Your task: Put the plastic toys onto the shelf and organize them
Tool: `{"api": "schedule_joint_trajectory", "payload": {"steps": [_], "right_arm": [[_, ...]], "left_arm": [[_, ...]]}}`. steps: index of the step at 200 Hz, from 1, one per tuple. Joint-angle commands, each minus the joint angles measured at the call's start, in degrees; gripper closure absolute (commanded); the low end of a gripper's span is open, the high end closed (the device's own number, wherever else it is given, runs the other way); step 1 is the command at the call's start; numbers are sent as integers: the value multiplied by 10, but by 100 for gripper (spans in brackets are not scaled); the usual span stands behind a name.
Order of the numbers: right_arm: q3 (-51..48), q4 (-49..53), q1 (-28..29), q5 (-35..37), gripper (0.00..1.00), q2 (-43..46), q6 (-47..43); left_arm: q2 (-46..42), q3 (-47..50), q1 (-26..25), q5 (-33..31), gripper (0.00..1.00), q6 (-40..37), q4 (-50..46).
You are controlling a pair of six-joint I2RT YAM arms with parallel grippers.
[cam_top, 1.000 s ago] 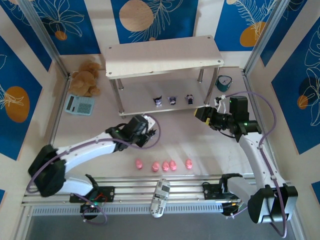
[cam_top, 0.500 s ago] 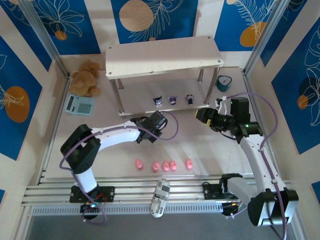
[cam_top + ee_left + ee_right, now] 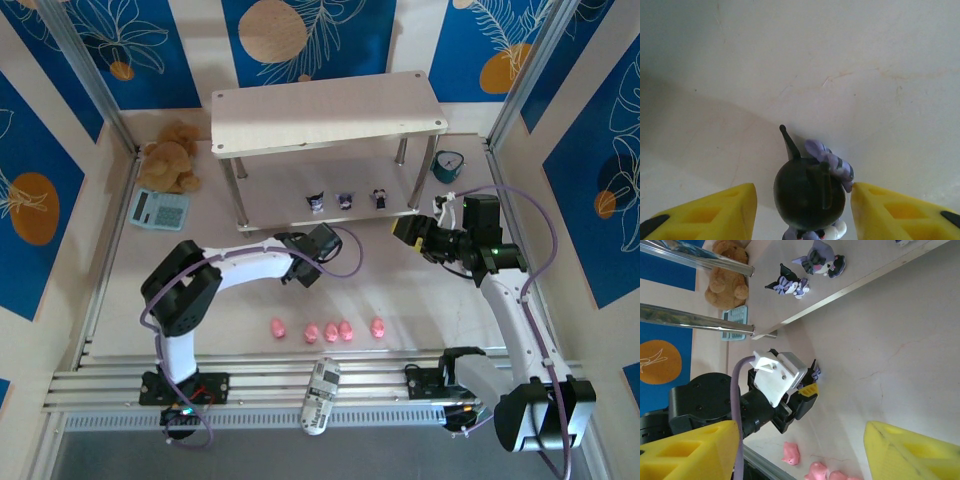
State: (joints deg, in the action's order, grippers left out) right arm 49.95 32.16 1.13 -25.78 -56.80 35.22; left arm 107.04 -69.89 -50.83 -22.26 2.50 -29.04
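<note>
pink pigs (image 3: 345,330), dark purple-and-white figurine (image 3: 807,197), yellow fingers (image 3: 710,212)

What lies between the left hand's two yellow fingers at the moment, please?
A dark purple-and-white figurine sits between the fingers, seen in the left wrist view.

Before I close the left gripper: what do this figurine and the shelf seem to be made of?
Figurine: likely hard moulded plastic; its dark head is smooth with a soft sheen. Shelf boards: pale and matte, wood or a wood-look laminate, can't tell which. Shelf legs: metal by the look, as the silver tubes are mirror-bright.
</note>
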Motion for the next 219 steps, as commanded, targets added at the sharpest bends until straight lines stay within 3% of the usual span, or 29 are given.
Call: {"api": "schedule_joint_trajectory", "payload": {"steps": [1,19,42,98,109,129,219], "right_arm": [[-7,-3,-5,-16,32,1,-4],[-9,-4,-6,-17,32,-1,-3],[-11,-11,-5,-22,32,-6,-1],[-12,-9,-7,-18,32,-9,-3],[-12,-10,-8,-18,32,-9,-2],[-13,-11,-7,-18,33,-9,0],[-10,-13,-2,-11,33,-9,10]], "left_arm": [[15,-24,-5,-17,47,-8,-30],[19,-28,-5,-16,49,-8,-36],[17,-24,-4,-14,60,-11,-31],[26,-19,7,22,66,-15,-24],[29,-19,12,42,74,-17,-24],[29,-12,26,75,100,-13,-19],[-157,175,88,143,100,18,184]]}}
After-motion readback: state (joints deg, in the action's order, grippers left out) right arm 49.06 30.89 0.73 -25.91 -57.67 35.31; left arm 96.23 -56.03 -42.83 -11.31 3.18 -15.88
